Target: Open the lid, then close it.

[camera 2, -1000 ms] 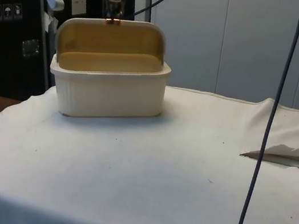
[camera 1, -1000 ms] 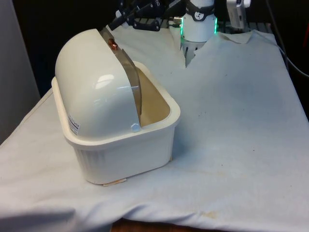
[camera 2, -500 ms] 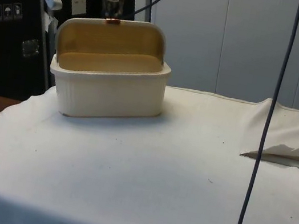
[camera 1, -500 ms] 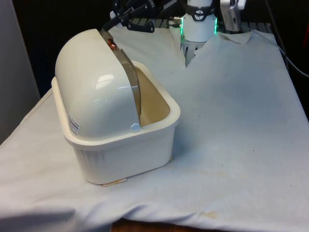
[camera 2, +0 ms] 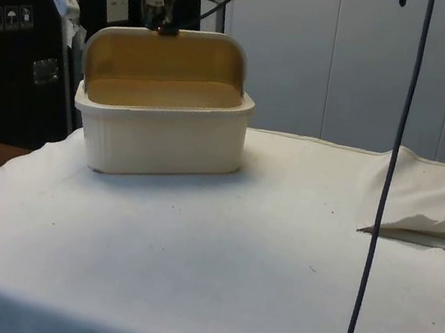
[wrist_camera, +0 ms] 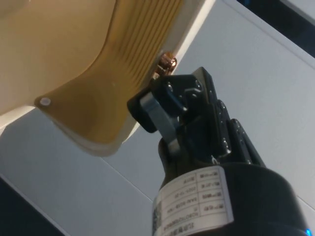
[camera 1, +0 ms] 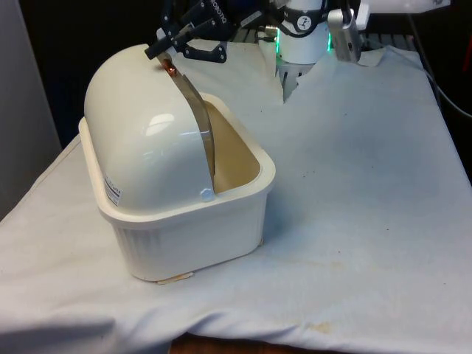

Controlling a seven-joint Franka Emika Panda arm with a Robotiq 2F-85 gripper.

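Although the task asks for both an opening and a closing, only the first half looks done; the lid (camera 1: 140, 125) of the cream bread box (camera 1: 192, 228) stands rolled back over the box's rear, so that the side view looks straight into its tan inside; the box sits on the white cloth (camera 1: 354, 221) toward the front view's left, near the table's near end; the small copper knob (camera 1: 171, 70) on the lid's free edge sits at the very top of the arc; the gripper (camera 1: 164, 51) hangs right at that knob, and in the wrist view one black finger with a grey pad (wrist_camera: 155, 115) lies close against the lid's edge just beside the knob; whether the fingers actually pinch the knob or merely rest by it, I cannot tell, since the second finger is hidden; judging from this, the opening is finished or nearly so, and what is left is the whole closing stroke: drawing the lid's edge forward and down along its curve until it meets the box's front rim (camera 1: 254, 184)
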